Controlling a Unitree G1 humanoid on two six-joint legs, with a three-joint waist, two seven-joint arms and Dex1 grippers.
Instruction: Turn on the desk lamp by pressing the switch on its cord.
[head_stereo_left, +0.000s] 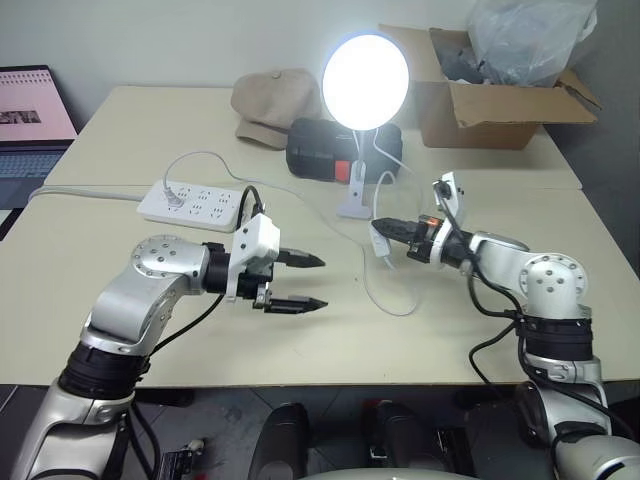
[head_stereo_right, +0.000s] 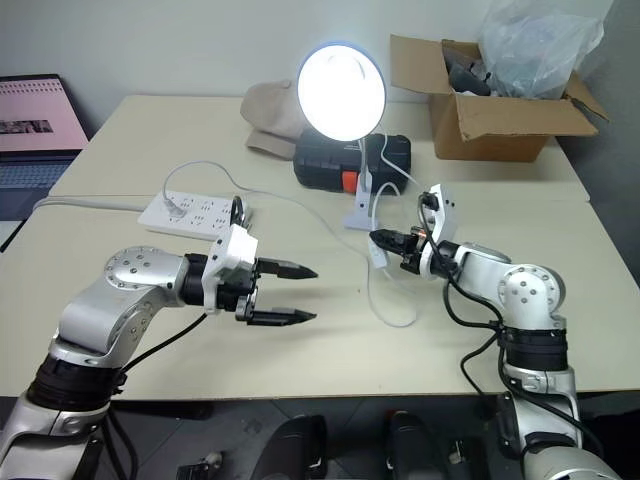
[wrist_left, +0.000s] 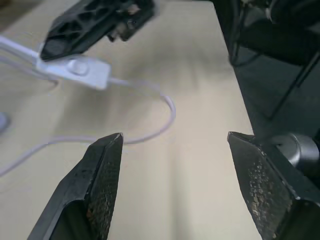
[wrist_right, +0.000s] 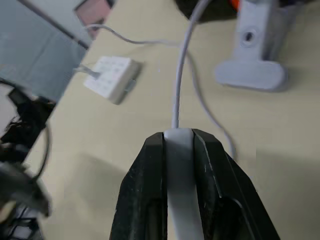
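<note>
The desk lamp (head_stereo_left: 365, 80) is lit; it stands clipped upright near the middle of the desk (head_stereo_left: 120, 120), just in front of a black case (head_stereo_left: 322, 150). From the lamp's base the cord (head_stereo_left: 385, 290) is led toward the near edge of the desk, where it makes a loose loop. The switch (wrist_left: 75, 70) is found a little in front of the lamp's base, clamped between the closed fingers of the right tool (head_stereo_left: 392, 230); in the right wrist view the white body is seen wedged between the two black fingers. The left tool (head_stereo_left: 300, 282) is held well to the left of the lamp, just in front of the power strip (head_stereo_left: 190, 203), with its fingers spread apart and nothing between them.

With the bulb glowing, the task is judged done. The main risk lies in the grip on the switch. If the right tool is drawn back without being opened, the cord could be pulled taut and the light lamp tipped or dragged. A further squeeze on the rocker could turn the lamp off again. The loop could also be snagged by the open left tool if it is swept toward the lamp.
</note>
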